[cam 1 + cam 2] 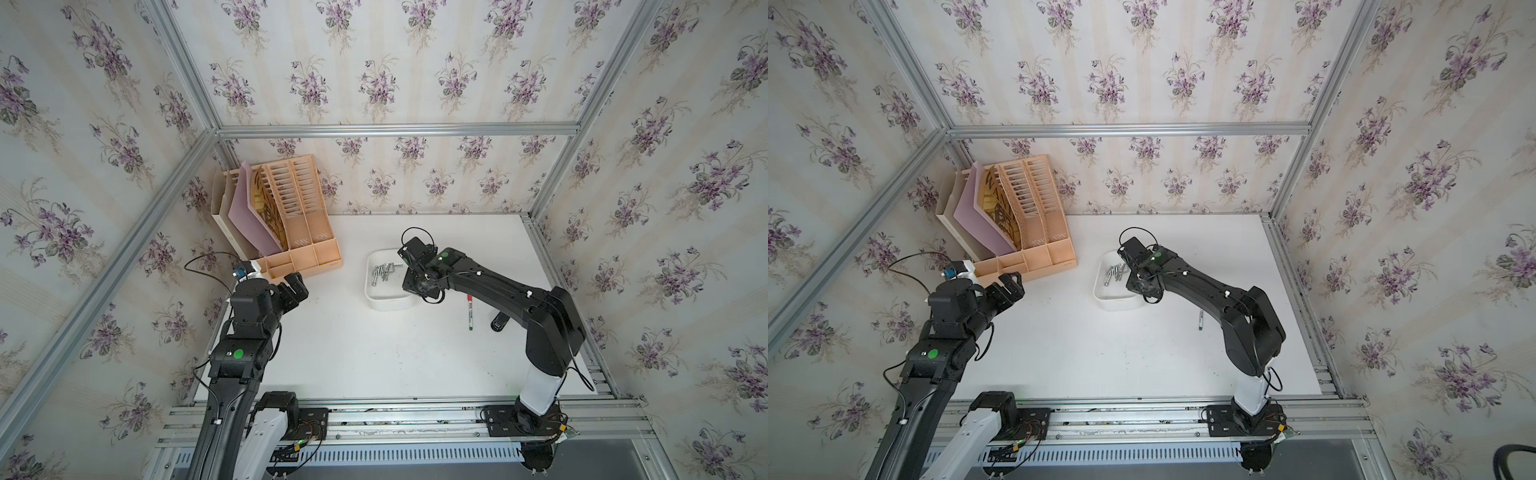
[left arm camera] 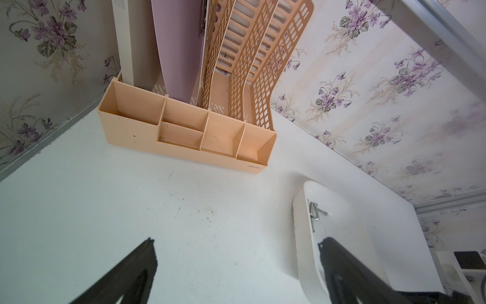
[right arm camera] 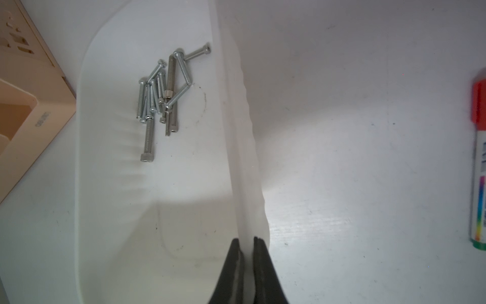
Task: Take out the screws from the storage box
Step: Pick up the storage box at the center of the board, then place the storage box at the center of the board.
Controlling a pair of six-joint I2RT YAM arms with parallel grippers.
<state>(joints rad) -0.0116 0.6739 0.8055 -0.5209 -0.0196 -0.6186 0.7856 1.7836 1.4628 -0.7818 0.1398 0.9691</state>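
Right gripper (image 3: 247, 246) up close in its wrist view: two black fingers pinched narrow on the side wall of the storage box (image 3: 126, 215), one finger inside the wall, one outside. It's a firm clamp on the white plastic.

And the screws (image 3: 160, 97)? They lie in a loose, crossed heap on the box floor, towards the end away from the grip. In both top views the box sits mid-table.

On the robot's right a red-capped marker pen (image 1: 470, 311) lies flat on the white table (image 1: 374, 357), apart from the box.

Over to the left gripper (image 2: 238, 240): fingers spread wide, holding nothing. It hovers above bare table, just in front of the peach file organiser (image 2: 184, 155) in the rear left corner.
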